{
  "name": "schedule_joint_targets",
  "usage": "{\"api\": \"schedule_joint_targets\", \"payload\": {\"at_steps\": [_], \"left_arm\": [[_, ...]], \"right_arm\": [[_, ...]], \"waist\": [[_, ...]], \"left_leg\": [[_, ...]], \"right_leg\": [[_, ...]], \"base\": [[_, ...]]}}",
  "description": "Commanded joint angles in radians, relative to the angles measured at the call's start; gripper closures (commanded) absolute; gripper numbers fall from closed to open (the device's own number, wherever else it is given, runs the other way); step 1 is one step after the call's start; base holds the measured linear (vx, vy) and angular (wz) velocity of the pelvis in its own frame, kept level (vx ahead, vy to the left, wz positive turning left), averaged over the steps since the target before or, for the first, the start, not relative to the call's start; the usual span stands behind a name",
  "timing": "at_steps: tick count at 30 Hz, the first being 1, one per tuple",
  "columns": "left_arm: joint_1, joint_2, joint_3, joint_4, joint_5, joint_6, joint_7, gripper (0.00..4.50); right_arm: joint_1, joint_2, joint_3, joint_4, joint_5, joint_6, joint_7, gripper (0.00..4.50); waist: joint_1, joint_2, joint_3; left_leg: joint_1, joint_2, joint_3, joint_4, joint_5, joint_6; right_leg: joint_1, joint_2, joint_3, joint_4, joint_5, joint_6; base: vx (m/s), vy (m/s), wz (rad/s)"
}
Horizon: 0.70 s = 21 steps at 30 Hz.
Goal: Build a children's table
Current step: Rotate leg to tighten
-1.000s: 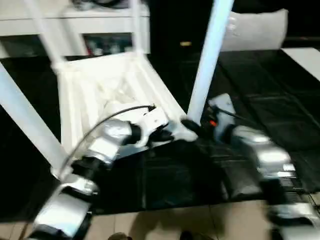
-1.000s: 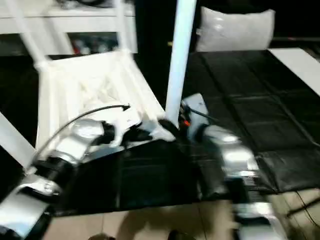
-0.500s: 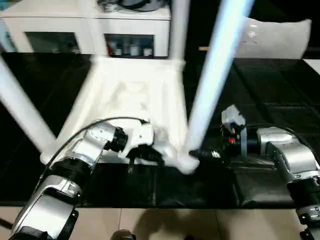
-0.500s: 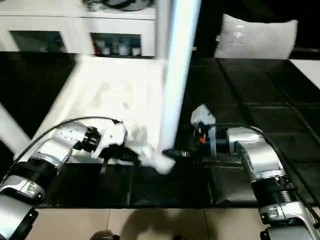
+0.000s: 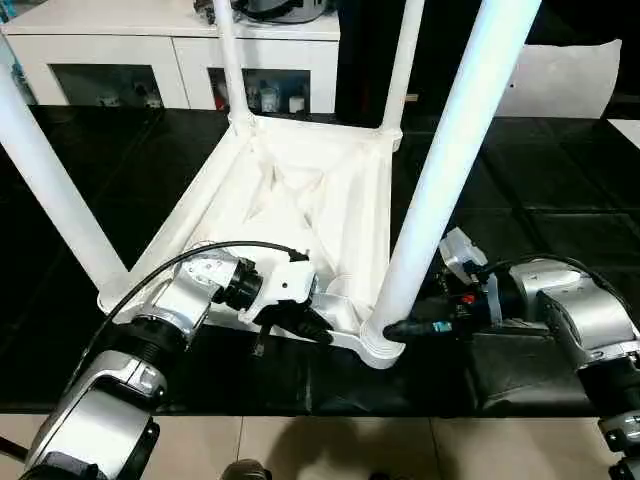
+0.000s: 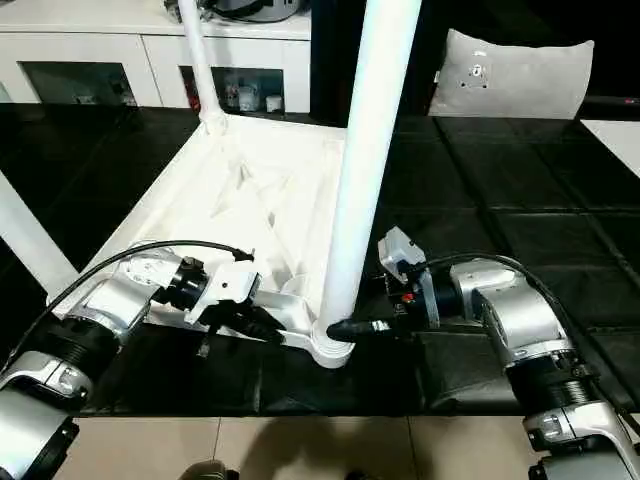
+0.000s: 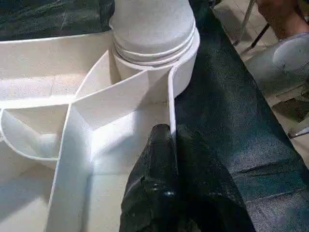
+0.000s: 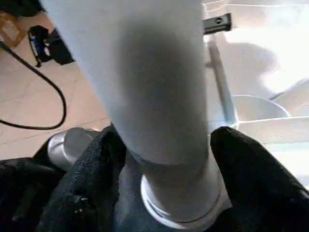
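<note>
On the counter (image 5: 560, 210), left gripper (image 5: 312, 327) pinches the tabletop (image 5: 300, 195) rim; right gripper (image 8: 159, 159) seemingly clasps the last leg (image 5: 440, 170). Next: seat it fully.

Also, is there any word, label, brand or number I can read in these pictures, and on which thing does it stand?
None can be read.
Grey cushion: a small dark mark on its front, too small to read.
Shelf items in the white cabinet: too small to read any label.
Table top, legs and both grippers, left and right: no text on them.
</note>
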State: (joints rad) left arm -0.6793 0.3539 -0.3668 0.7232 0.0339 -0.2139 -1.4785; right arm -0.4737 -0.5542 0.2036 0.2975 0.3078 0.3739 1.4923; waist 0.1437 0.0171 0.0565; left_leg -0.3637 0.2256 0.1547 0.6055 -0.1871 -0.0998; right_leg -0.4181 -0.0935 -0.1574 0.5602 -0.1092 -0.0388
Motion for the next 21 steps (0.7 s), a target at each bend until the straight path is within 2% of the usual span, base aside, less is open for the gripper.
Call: {"api": "schedule_joint_targets", "payload": {"at_steps": [1,7,10,12,14,16,17,18,19,20,21], "left_arm": [[-0.046,0.0,0.002,-0.019,-0.015,-0.032,-0.024,4.5],[-0.042,-0.002,0.013,-0.022,-0.025,-0.013,-0.018,4.5],[-0.035,-0.017,0.031,-0.052,-0.038,0.062,0.022,4.5],[-0.036,-0.036,0.043,-0.07,-0.034,0.125,0.083,4.5],[-0.035,-0.057,0.053,-0.091,-0.036,0.176,0.128,4.5],[-0.034,-0.073,0.056,-0.111,-0.031,0.222,0.162,4.5],[-0.038,-0.089,0.062,-0.117,-0.024,0.249,0.199,4.5],[-0.042,-0.101,0.066,-0.122,-0.02,0.272,0.23,4.5],[-0.049,-0.117,0.071,-0.122,-0.015,0.292,0.264,4.5],[-0.054,-0.128,0.074,-0.122,-0.011,0.308,0.29,4.5],[-0.058,-0.136,0.076,-0.122,-0.008,0.319,0.309,4.5]], "right_arm": [[-0.003,-0.01,-0.001,-0.004,0.018,0.02,0.02,1.79],[0.019,0.0,-0.002,-0.039,0.044,0.054,0.019,2.26],[0.038,0.032,-0.029,-0.074,0.064,0.094,-0.057,2.39],[0.037,0.077,-0.048,-0.079,0.037,0.119,-0.187,2.43],[0.028,0.137,-0.075,-0.073,0.011,0.136,-0.327,2.45],[0.019,0.187,-0.097,-0.069,-0.009,0.158,-0.441,2.47],[0.01,0.22,-0.105,-0.062,-0.031,0.17,-0.516,2.47],[0.004,0.244,-0.112,-0.06,-0.046,0.183,-0.575,2.5],[-0.005,0.275,-0.125,-0.053,-0.06,0.203,-0.642,2.5],[-0.012,0.298,-0.135,-0.048,-0.069,0.218,-0.693,2.51],[-0.017,0.315,-0.142,-0.046,-0.076,0.229,-0.731,2.52]], "waist": [[-0.007,-0.007,-0.086],[-0.005,-0.005,-0.087],[-0.006,-0.005,-0.087],[-0.013,-0.005,-0.083],[-0.021,-0.007,-0.08],[-0.043,-0.006,-0.074],[-0.06,-0.004,-0.073],[-0.084,-0.004,-0.071],[-0.094,0.003,-0.07],[-0.106,0.012,-0.07],[-0.131,0.033,-0.069]], "left_leg": [[0.009,0.005,0.015,-0.064,-0.188,0.07],[0.01,0.007,0.015,-0.065,-0.183,0.069],[0.009,0.007,0.014,-0.066,-0.185,0.065],[0.007,0.004,0.013,-0.067,-0.194,0.049],[0.012,-0.005,0.014,-0.064,-0.211,0.033],[0.013,-0.012,0.011,-0.06,-0.251,0.024],[0.015,-0.017,0.01,-0.055,-0.275,0.02],[0.011,-0.019,0.007,-0.05,-0.298,0.02],[0.015,-0.017,0.005,-0.048,-0.314,0.021],[0.023,-0.009,0.0,-0.05,-0.339,0.025],[0.004,0.047,-0.033,-0.087,-0.457,0.033]], "right_leg": [[0.069,-0.05,0.042,-0.073,-0.466,-0.066],[0.068,-0.051,0.044,-0.072,-0.456,-0.071],[0.07,-0.051,0.044,-0.071,-0.452,-0.074],[0.069,-0.051,0.039,-0.075,-0.486,-0.059],[0.066,-0.051,0.032,-0.088,-0.543,-0.029],[0.066,-0.048,0.015,-0.103,-0.609,0.007],[0.066,-0.045,0.003,-0.115,-0.639,0.033],[0.07,-0.04,-0.017,-0.128,-0.66,0.063],[0.072,-0.038,-0.028,-0.136,-0.666,0.073],[0.074,-0.04,-0.039,-0.144,-0.661,0.076],[0.118,-0.045,-0.039,-0.101,-0.553,0.061]], "base": [[0.0,0.0,0.0],[0.0,0.0,0.0],[0.0,0.0,0.0],[0.0,0.0,0.0],[0.0,0.0,0.0],[0.0,0.0,0.0],[0.0,0.0,0.0],[0.0,0.0,0.0],[0.0,0.0,0.0],[0.0,0.0,0.0],[0.0,0.0,0.0]]}}
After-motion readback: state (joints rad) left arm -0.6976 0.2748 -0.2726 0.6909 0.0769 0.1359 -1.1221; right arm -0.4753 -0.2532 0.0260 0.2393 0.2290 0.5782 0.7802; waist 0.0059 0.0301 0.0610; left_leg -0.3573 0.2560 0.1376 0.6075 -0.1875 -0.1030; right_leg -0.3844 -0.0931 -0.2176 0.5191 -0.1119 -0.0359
